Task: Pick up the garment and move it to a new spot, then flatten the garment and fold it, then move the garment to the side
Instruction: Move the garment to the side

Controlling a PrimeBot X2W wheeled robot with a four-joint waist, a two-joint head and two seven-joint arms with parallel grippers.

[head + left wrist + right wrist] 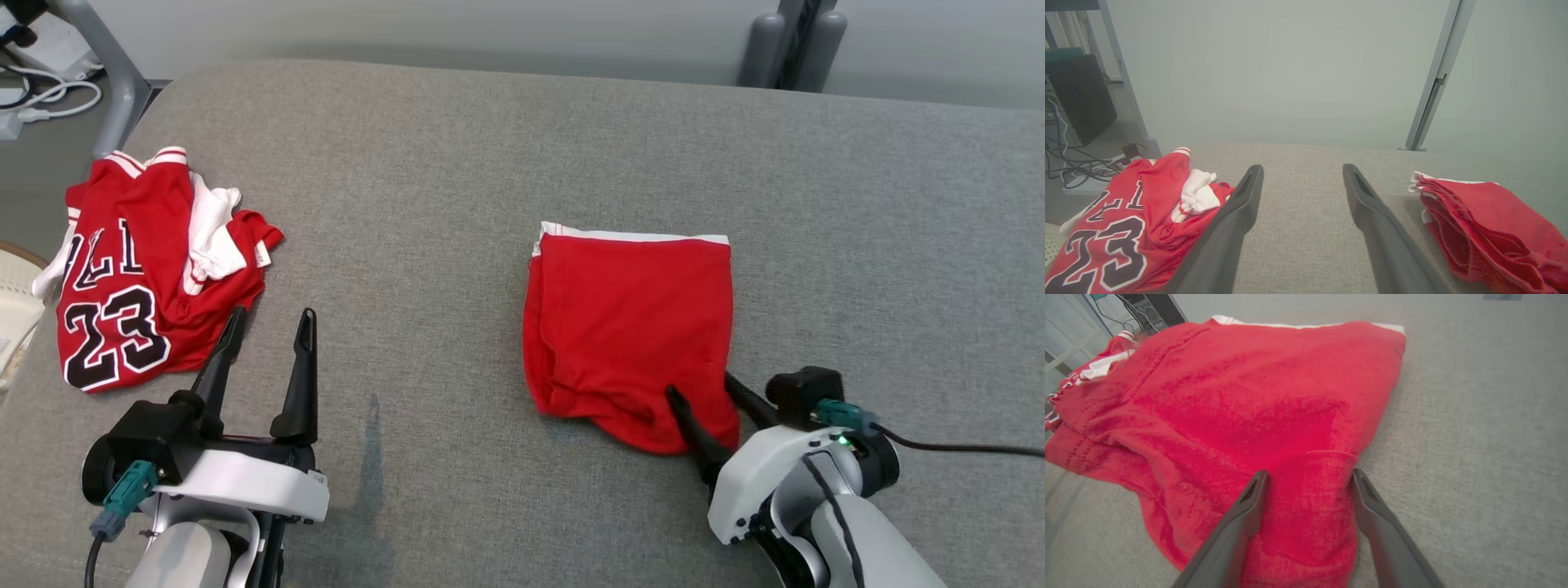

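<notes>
- Folded red garment [629, 327] lies right of centre in the head view, flat on the grey padded surface [457, 163], with white trim along its upper edge
- Right gripper [700, 385] sits at lower right, jaws spread wide and straddling the garment's lower right corner; one finger rests on the cloth, the other at its right edge, with nothing pinched
- Left gripper [272, 317] is at lower left, jaws wide and empty, over bare surface
- Crumpled red jersey [122, 278] numbered 23 lies at the left of the frame, just beside the left gripper, well apart from the folded garment
</notes>
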